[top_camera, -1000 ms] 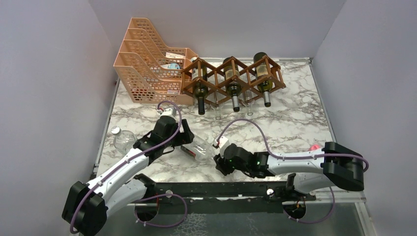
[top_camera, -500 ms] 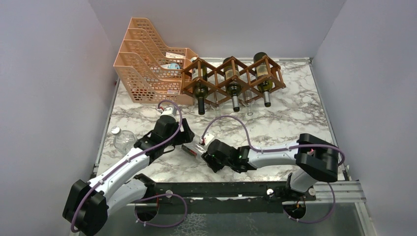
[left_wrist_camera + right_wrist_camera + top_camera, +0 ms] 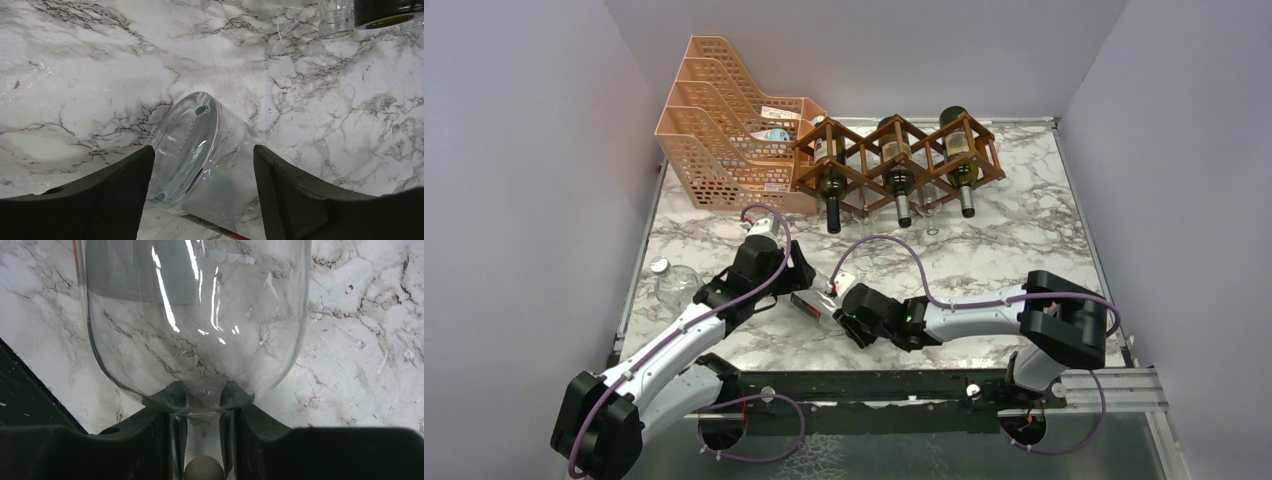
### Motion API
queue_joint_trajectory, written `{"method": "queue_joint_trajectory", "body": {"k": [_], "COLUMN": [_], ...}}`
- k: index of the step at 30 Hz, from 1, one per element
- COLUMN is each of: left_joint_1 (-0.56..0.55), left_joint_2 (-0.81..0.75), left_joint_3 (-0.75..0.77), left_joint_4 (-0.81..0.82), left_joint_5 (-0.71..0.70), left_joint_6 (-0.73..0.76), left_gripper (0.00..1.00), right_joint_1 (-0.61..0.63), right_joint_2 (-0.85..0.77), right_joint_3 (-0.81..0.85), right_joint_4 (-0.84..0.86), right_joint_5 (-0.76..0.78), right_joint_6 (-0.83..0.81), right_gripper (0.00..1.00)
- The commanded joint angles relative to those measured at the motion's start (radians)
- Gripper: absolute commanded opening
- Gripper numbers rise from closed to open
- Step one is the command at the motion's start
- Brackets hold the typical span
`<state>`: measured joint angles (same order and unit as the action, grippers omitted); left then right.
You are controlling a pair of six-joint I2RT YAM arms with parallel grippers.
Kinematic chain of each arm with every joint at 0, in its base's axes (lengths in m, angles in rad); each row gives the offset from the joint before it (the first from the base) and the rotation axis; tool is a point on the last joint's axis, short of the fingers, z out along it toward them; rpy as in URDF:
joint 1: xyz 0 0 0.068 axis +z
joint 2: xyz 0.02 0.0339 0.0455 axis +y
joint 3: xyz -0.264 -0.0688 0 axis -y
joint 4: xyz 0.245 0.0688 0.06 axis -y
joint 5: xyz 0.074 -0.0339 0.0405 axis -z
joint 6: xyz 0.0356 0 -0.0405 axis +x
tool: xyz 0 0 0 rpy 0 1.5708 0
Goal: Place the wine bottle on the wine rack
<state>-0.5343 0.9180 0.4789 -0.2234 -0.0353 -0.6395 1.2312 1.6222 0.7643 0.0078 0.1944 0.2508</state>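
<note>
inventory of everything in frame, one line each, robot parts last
wine rack: 1, reddish-brown wood, far centre of table
dark green bottles: 3, lying in the rack, necks toward the arms
clear glass necks: 2, sticking out under the rack front; what they belong to is unclear
file tray: 1, peach-orange, far left, beside the rack
clear wine bottle: 1, lying near centre, between the two pincers
second clear bottle: 1, pale cap, left table edge
table: 1, white-grey marble
arms: 2, white and black, purple cables
left pincer: black, astride the clear wine bottle's base end
right pincer: black, closed on its neck
</note>
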Motion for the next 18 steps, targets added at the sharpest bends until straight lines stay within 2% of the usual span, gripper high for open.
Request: {"method": "queue_joint_trajectory", "body": {"k": [1, 3, 10, 18], "left_joint_1": [-0.020, -0.020, -0.019, -0.020], "left_joint_2": [-0.010, -0.020, -0.083, -0.166], "left_joint_3": [-0.020, -0.015, 0.032, 0.102], "left_joint_4": [-0.030, -0.031, -0.075, -0.142], "left_joint_5": [0.108, 0.102, 0.006, -0.136], "left_joint_6": [-0.031, -0.028, -0.002, 0.033], "left_gripper": [0.72, 0.72, 0.78, 0.79], "right_joint_1": [0.001, 0.001, 0.001, 0.001], "right_joint_2": [0.050, 0.036, -0.065, -0.197], "right_joint_3": [0.003, 0.000, -0.031, -0.080], "right_joint_4": [0.057, 0.059, 0.084, 0.101], "right_joint_5": [-0.020, -0.015, -0.011, -0.010], "right_joint_6": [0.027, 0.025, 0.000, 0.002], "right_gripper": [0.05, 0.01, 0.01, 0.01]}}
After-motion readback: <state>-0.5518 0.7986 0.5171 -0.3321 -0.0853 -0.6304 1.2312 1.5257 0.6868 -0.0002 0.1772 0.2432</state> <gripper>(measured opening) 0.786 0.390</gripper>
